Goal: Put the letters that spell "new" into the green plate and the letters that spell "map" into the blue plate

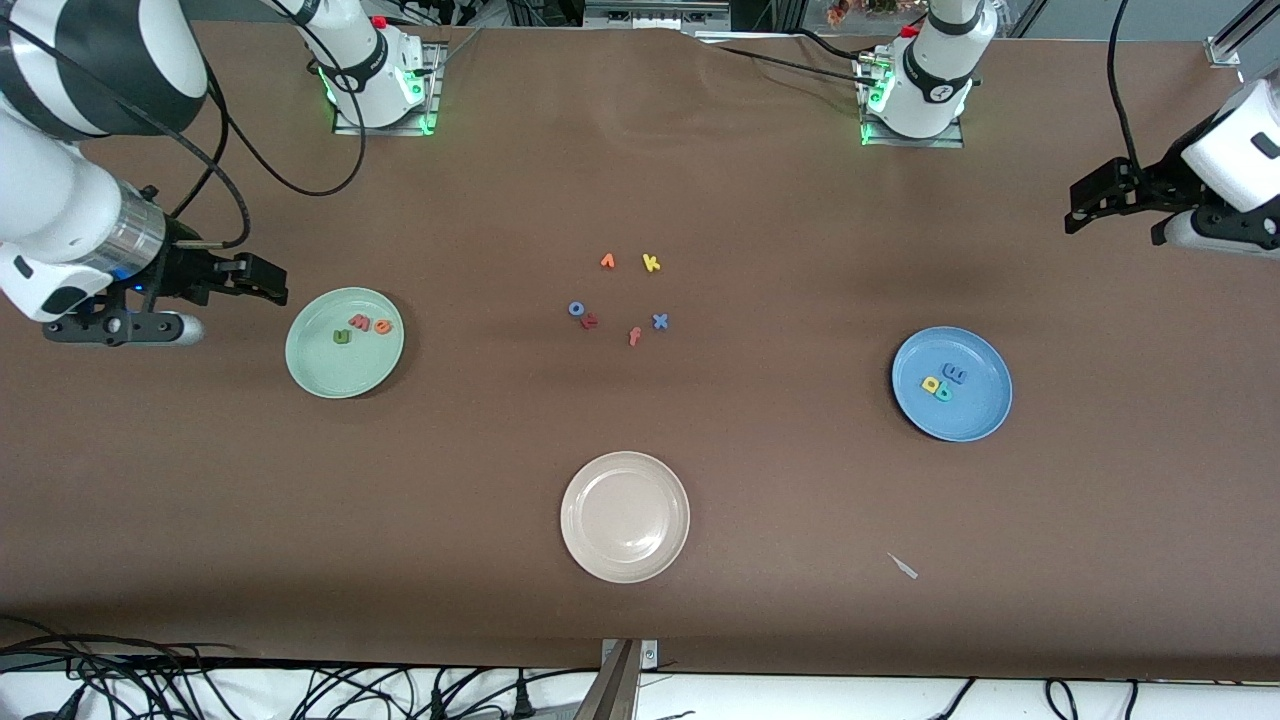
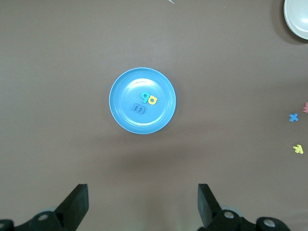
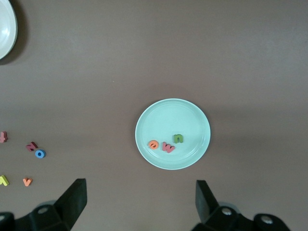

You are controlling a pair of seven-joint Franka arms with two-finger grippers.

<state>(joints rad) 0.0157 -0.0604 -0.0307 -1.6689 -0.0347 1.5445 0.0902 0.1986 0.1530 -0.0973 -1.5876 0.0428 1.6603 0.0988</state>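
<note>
Cream plate [image 1: 625, 517] nearest; green plate [image 1: 345, 343] beside spread right tool [image 1: 262, 280], blue plate [image 1: 951, 384] near spread left tool [image 1: 1085, 203].

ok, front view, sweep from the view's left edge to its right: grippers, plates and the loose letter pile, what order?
right gripper → green plate → loose letters beside the cream-white plate → blue plate → left gripper

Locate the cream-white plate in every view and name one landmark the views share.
Front view: cream-white plate sits nearest the camera, midway along the table.
Left wrist view: only its edge shows at a corner.
Right wrist view: only its edge shows at a corner.
Shared landmark: the yellow k.
</note>
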